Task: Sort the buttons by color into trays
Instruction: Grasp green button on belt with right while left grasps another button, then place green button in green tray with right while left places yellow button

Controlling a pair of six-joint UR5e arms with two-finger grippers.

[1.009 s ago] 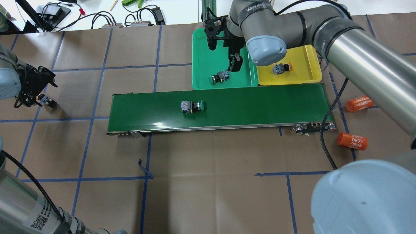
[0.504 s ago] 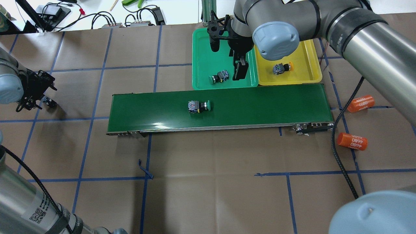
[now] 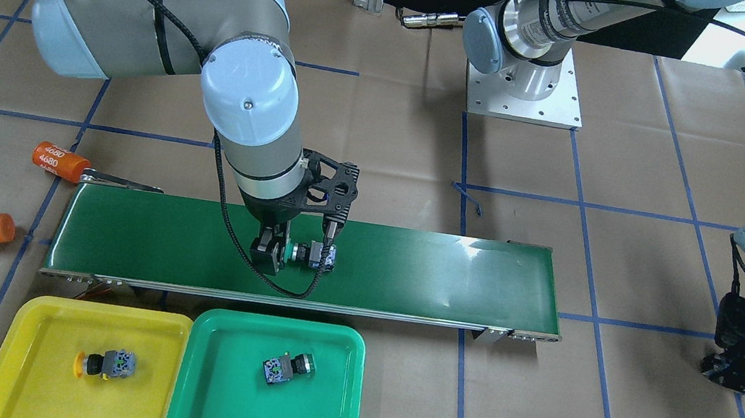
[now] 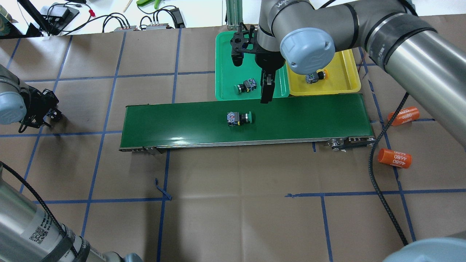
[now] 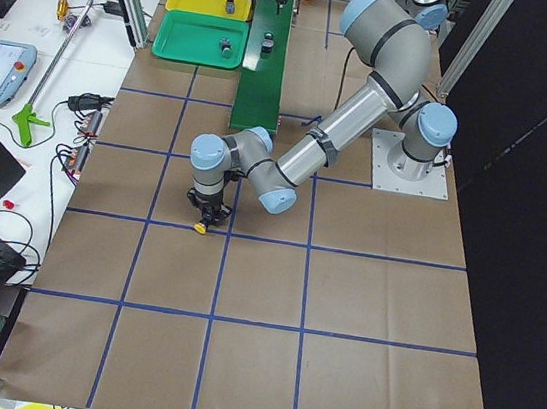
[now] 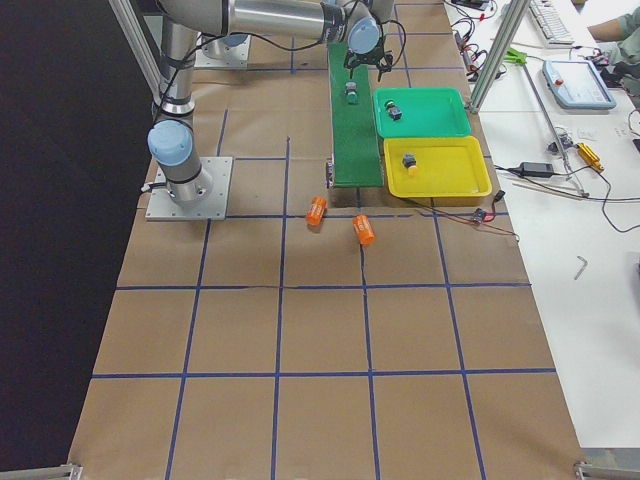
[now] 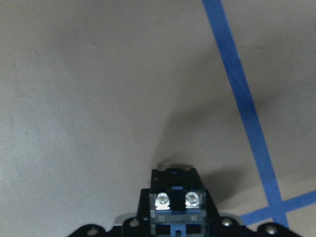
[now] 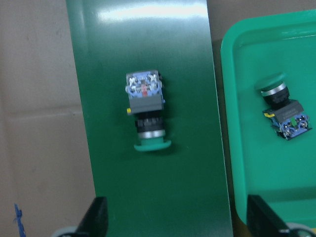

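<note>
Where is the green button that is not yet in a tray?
In the overhead view, the green button lies on its side near the middle of the conveyor belt, just below the green tray.

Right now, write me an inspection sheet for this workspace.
Surface: paper-covered table with a blue tape grid; a green belt lies across it.
Job's things: belt button, green-capped, lies on its side on the belt. The green tray holds one green button. The yellow tray holds one yellow button.
Clutter: near cylinder and far cylinder, both orange, past the belt's end.
Grippers: right gripper above the belt, jaws open, empty. Left gripper off to the side, apparently holding a fourth button.
Cables: black cable hanging from the right arm, over the table.
Surroundings: white bench with wires and tools.
</note>
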